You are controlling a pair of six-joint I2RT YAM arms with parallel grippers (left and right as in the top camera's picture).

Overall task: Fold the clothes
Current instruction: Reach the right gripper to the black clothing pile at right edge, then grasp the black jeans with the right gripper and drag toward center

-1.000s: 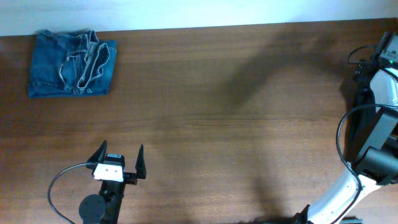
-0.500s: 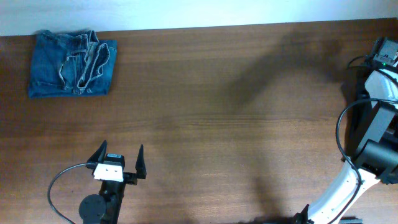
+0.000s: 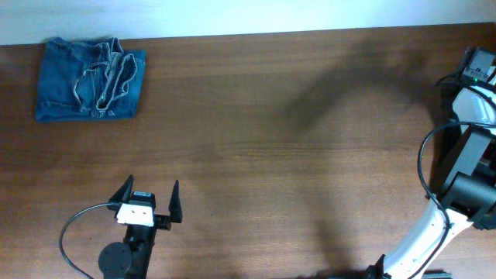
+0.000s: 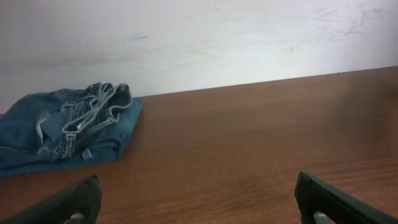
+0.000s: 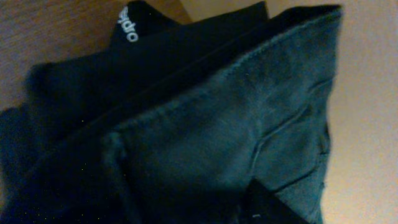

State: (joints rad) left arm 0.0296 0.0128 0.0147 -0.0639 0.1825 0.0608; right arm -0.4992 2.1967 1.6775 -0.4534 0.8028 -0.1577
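On the brown wood-grain table point(image 3: 294, 155), faded blue jeans point(image 3: 89, 80) lie as a rumpled rectangle in the far left corner. Dark matte clothes point(image 5: 186, 124) fill the right wrist view in soft layered folds. The left gripper point(image 3: 149, 191) stands wide open, holding nothing. The right gripper is about half open and closing.
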